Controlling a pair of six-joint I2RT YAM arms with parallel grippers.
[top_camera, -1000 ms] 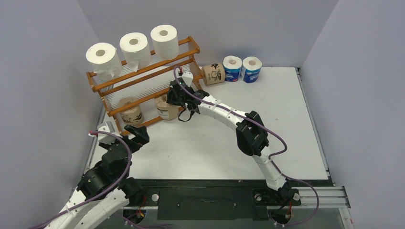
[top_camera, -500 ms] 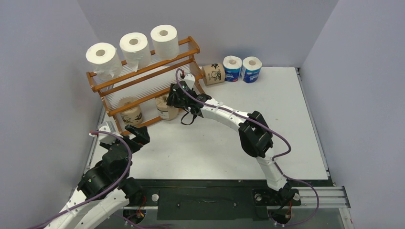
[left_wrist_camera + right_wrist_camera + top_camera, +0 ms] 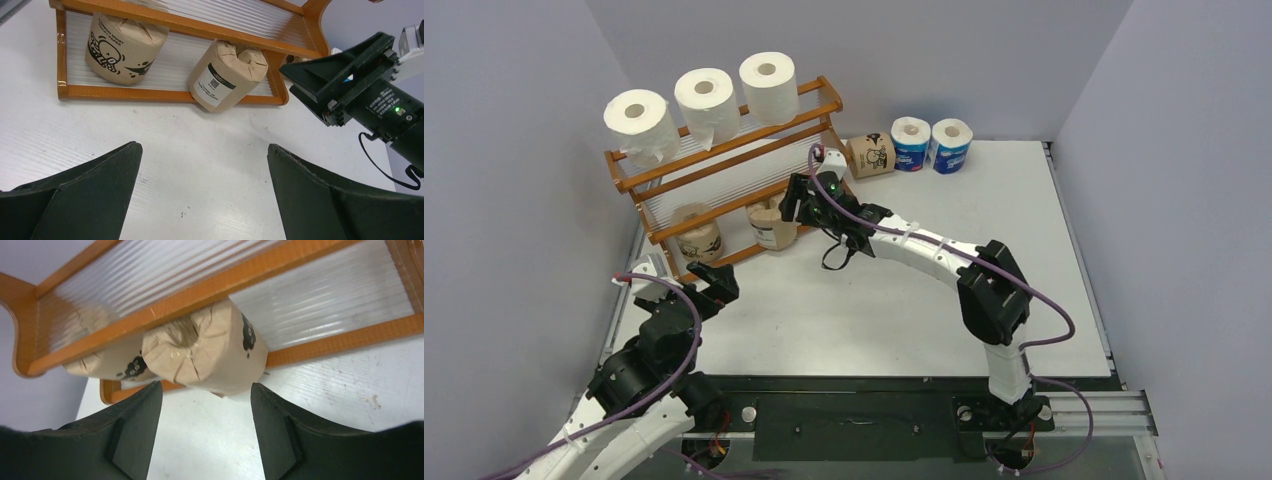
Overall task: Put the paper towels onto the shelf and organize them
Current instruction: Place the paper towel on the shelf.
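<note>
As it sits on bottom tier of shelf (image 3: 300,265), brown-wrapped roll (image 3: 215,355) likely light, soft, crushable; take gently across girth. Right end effector (image 3: 205,387) open, facing it; left end effector (image 3: 203,147) open.

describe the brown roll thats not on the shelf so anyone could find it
Start at the orange-brown wooden shelf at the back left of the white table. Just past its right end, near the back wall, three rolls sit in a row. You want the leftmost, nearest the shelf: the brown roll with black print, whereas its neighbours are two blue-and-white rolls.
</note>
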